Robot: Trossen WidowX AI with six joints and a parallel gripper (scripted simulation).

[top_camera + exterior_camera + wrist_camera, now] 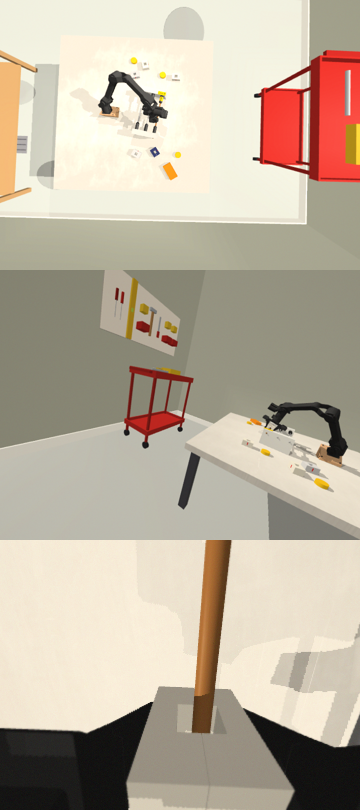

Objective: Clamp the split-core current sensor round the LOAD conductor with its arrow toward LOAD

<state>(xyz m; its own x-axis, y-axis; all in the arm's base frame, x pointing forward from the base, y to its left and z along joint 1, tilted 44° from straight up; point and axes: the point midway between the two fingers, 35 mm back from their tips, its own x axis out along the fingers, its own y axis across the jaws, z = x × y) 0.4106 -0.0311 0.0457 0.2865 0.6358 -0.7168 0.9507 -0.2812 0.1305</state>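
1. The claw (207, 790) is pinching the grey sensor (210, 760); its black fingers flank the block on both sides in the wrist view.
2. The sensor sits around the orange conductor (212, 625): the rod passes through the square window in the block's top face, and a thin seam runs down the block's middle with no visible gap.
3. No arrow on the sensor can be made out from any view.
4. From the top, the claw (156, 116) hangs over the rightmost of three parallel rods; the orange conductor (160, 102) shows on either side of it.
5. A yellow marker (162, 93) stands at the far end of that rod; its lettering is too small to read.
6. The two other rods, with dark ends (136, 125), lie beside it on a white fixture (276, 441).
7. The arm (136, 87) reaches from a wooden base (116, 111) on the desk (87, 162).
8. Scattered on the desk well apart from the fixture: yellow discs (133, 60), small white blocks (145, 65), a blue block (154, 151) and an orange block (170, 170).
9. Beyond the desk stands a red cart (158, 374), with a tool board (110, 307) on the wall above it.
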